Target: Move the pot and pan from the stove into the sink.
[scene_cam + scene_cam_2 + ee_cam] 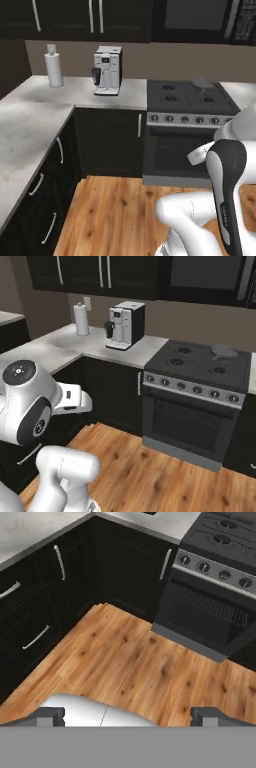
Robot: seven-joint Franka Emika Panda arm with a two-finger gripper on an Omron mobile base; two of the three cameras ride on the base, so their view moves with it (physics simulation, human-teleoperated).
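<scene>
The black stove (190, 97) (200, 363) (222, 539) stands ahead, with a silver strip of knobs along its front. A shallow grey pan (225, 350) (202, 85) rests on its back right burner. The pot and the sink are out of view. My gripper (127, 717) hangs low over the wooden floor, well short of the stove. Its two dark fingertips (50, 716) stand far apart, so it is open with nothing between them. In both base views my arm is folded close to the base.
A coffee machine (107, 70) (125, 325) and a paper towel roll (53, 67) (81, 320) stand on the grey L-shaped counter (30, 125) left of the stove. Dark cabinets (45, 592) line the wooden floor (135, 662). The oven door (205, 619) is shut.
</scene>
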